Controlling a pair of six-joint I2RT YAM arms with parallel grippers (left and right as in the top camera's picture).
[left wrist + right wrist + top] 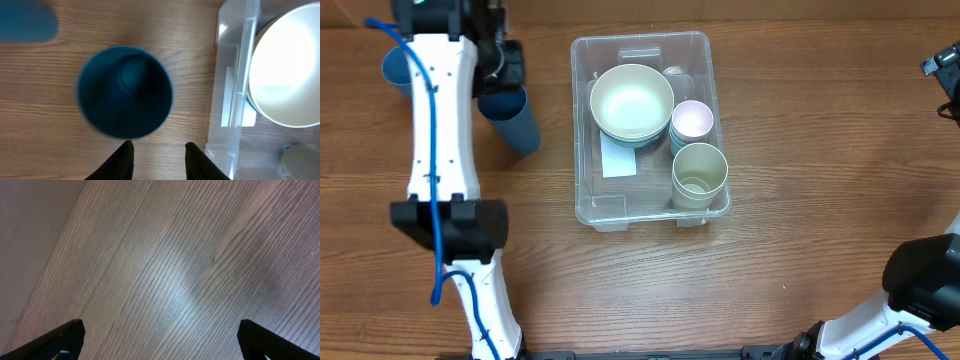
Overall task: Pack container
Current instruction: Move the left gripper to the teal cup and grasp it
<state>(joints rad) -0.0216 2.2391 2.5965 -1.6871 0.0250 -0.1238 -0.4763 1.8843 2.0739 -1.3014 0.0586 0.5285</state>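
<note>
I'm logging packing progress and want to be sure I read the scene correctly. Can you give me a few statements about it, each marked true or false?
1. The dark blue cup stands on the table, outside the container. True.
2. The container is empty. False: it holds a large bowl, a pink cup and a pale green cup.
3. The dark blue cup is on the left gripper's side of the container. True.
4. The right gripper holds a cup. False: its jaws stand wide open over bare table.
5. The left gripper is shut on the dark blue cup. False: its fingers are apart with nothing between them, and the cup sits just ahead of them.
</note>
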